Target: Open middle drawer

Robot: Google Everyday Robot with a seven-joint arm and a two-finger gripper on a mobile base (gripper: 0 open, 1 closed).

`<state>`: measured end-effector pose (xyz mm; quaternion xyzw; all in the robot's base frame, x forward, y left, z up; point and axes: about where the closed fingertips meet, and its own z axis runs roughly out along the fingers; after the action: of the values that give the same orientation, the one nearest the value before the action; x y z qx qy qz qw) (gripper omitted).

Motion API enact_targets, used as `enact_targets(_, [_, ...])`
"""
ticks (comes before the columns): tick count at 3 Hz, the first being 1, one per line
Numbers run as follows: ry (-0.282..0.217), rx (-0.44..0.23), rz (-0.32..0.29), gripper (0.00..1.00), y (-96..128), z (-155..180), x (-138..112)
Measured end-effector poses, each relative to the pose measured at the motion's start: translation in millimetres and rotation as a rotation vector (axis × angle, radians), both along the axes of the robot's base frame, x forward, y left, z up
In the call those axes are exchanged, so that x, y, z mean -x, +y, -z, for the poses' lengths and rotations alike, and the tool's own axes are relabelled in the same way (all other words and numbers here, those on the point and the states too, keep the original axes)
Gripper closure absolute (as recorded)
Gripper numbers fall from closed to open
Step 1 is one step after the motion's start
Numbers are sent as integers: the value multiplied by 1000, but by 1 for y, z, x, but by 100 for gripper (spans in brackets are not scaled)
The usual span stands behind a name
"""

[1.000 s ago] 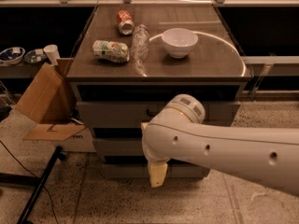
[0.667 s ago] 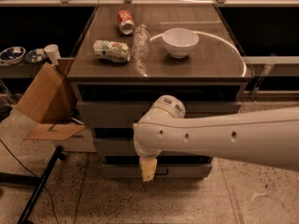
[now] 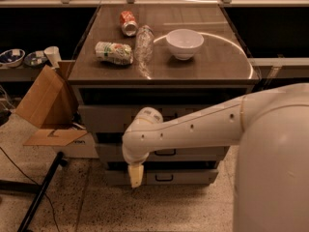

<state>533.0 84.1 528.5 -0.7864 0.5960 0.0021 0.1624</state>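
The middle drawer [image 3: 198, 153] is the second of three grey fronts under the brown counter. It looks closed, and its small dark bar handle [image 3: 165, 152] shows just below my forearm. My gripper [image 3: 136, 176] hangs pointing down at the end of the white arm. It sits in front of the left part of the lowest drawer [image 3: 188, 177], left of and below the middle handle. It holds nothing that I can see. My arm crosses in front of the top drawer front [image 3: 101, 117] and hides part of the middle one.
On the counter lie a red can [image 3: 128, 22], a green can [image 3: 114, 52], a clear plastic bottle [image 3: 143, 45] and a white bowl [image 3: 184, 43]. An open cardboard box [image 3: 46, 105] and a black stand leg [image 3: 38, 192] are on the floor at left.
My arm has swung left across the drawer fronts. The gripper now hangs further left, by the lowest drawer's left part. The drawers have not moved.
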Motion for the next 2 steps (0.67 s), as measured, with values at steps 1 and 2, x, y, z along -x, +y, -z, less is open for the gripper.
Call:
enact_targets(1, [23, 2, 17, 0, 17, 22, 0])
enact_targets(2, [37, 1, 52, 0, 24, 36, -18])
